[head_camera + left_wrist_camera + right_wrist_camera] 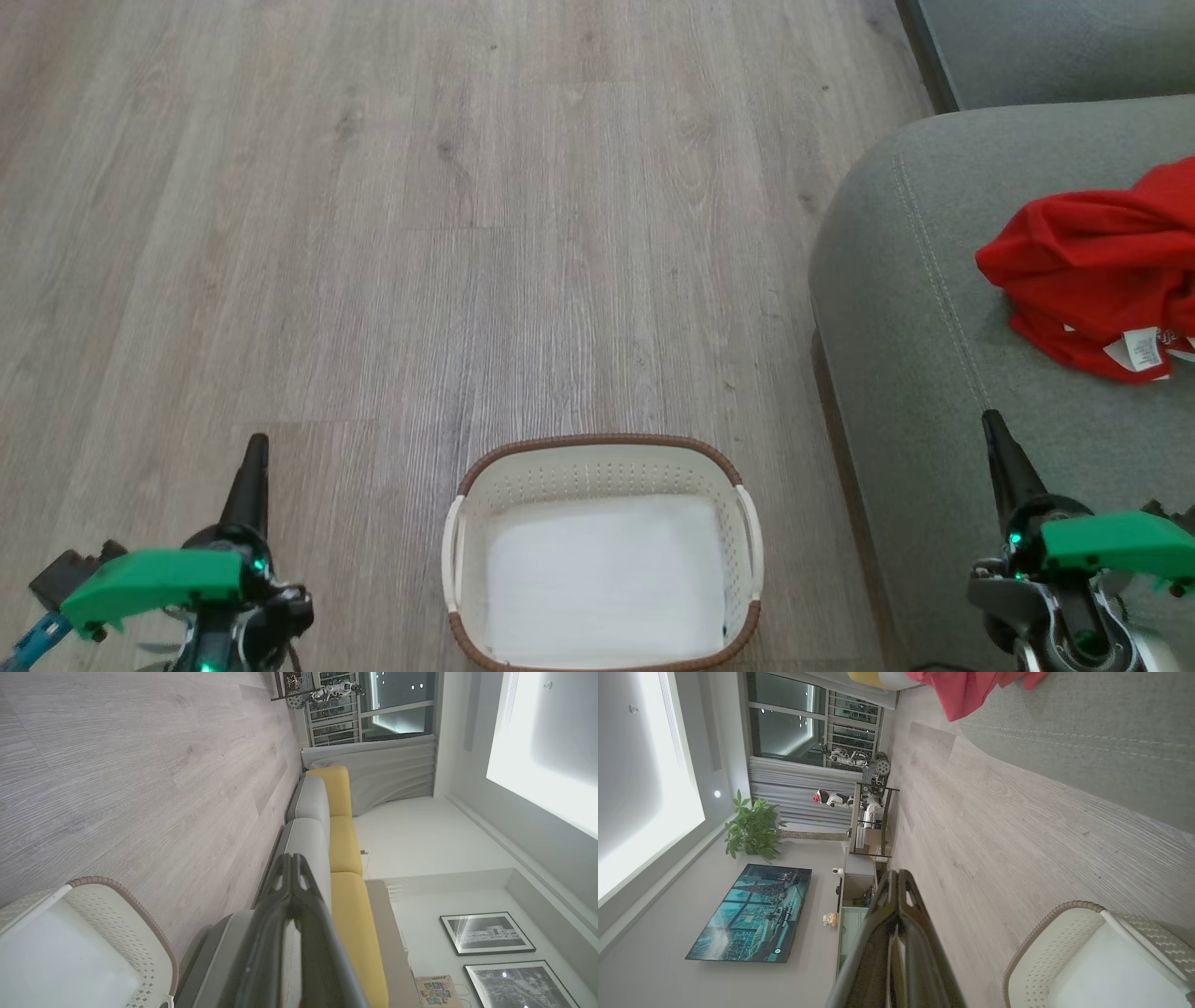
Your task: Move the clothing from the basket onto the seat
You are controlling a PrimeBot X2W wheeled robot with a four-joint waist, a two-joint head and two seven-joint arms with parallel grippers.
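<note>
The red clothing (1097,275) lies crumpled on the grey seat (910,308) at the right, a white label showing at its lower edge. On the wooden floor at bottom centre stands the white basket (602,462) with its brown rim; only its white bottom shows inside. My left gripper (254,450) is shut at the lower left, left of the basket, with nothing in it. My right gripper (991,429) is shut at the lower right, above the seat's front part, below the clothing and apart from it. In the right wrist view the clothing (966,686) hangs at the top edge.
Wooden floor (420,233) stretches ahead and to the left. A second grey cushion (1055,47) sits at the top right. The left wrist view shows the sofa with yellow back cushions (345,835). The right wrist view shows a television (752,912), a plant (754,828) and a shelf unit (871,821).
</note>
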